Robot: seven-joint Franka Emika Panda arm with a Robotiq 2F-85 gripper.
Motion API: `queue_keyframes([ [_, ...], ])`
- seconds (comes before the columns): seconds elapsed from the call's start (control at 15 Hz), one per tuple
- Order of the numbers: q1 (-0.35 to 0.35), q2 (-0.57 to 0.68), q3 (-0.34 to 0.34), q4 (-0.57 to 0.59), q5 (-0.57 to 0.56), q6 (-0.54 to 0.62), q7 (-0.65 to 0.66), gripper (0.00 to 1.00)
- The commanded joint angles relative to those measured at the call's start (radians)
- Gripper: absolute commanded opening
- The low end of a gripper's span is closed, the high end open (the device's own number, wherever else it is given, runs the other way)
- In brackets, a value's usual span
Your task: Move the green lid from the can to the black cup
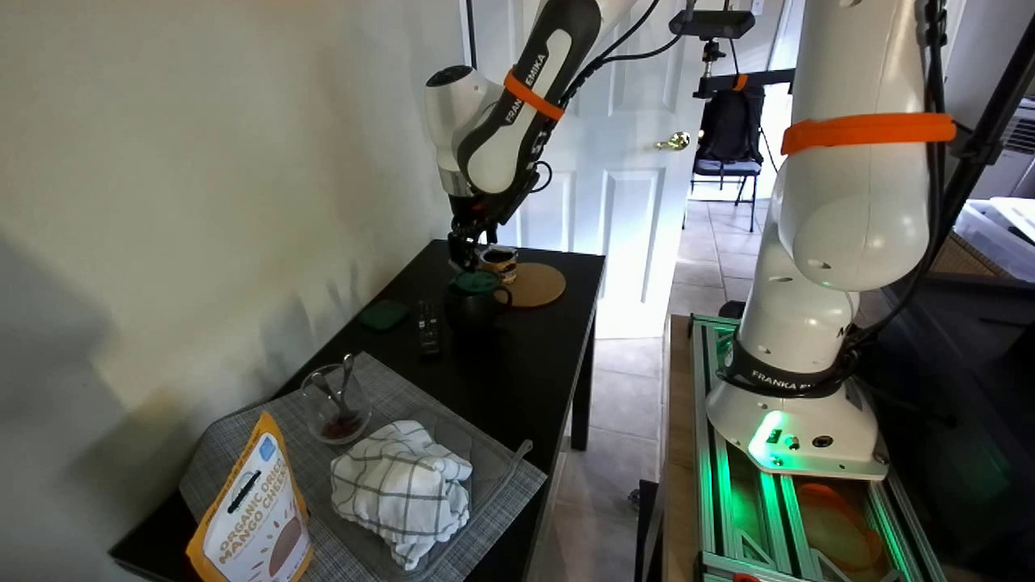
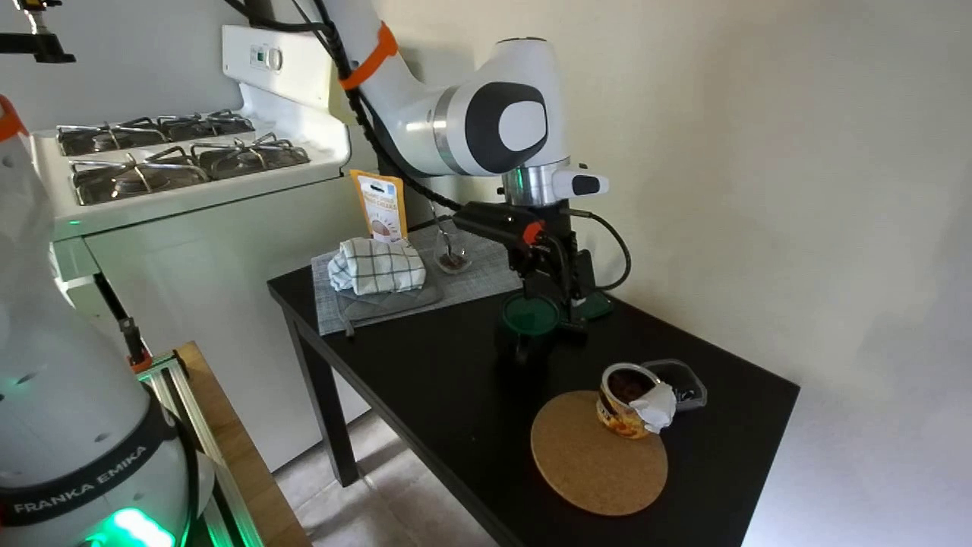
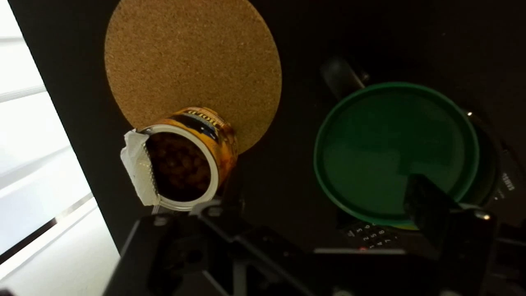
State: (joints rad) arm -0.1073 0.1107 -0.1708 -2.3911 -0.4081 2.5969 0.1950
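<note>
The round green lid [image 3: 390, 152] lies on top of the black cup [image 3: 343, 78]. The lid also shows on the cup in both exterior views [image 1: 475, 282] [image 2: 530, 314]. A strip of the cup shows past the lid's edge in the wrist view. The can [image 3: 220, 139] stands apart from the cup, open, with its white foil peeled back and brown contents inside. My gripper [image 3: 310, 199] is open, with its fingers wide apart. One finger overlaps the lid in the wrist view, and the other is near the can's side. I cannot tell whether a finger touches the lid.
A tan round disc [image 2: 588, 471] lies by the can. A clear container [image 2: 680, 380] is behind the can. A remote [image 1: 428, 327] and a green flat piece [image 1: 383, 315] lie beside the cup. A glass jar [image 1: 335, 404], checked towel [image 1: 404, 485] and pouch [image 1: 255, 517] stand on the mat.
</note>
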Motion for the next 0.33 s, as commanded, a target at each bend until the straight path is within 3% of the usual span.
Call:
queue_keyframes([
  [0.0, 0.001, -0.054, -0.002, -0.052, -0.017, 0.059, -0.003, 1.00],
  [0.13, -0.004, -0.085, 0.006, -0.075, -0.011, 0.113, -0.087, 1.00],
  [0.2, -0.001, -0.031, 0.004, -0.018, 0.002, 0.062, -0.044, 1.00],
  [0.27, -0.003, -0.042, 0.006, -0.028, 0.002, 0.081, -0.064, 1.00],
])
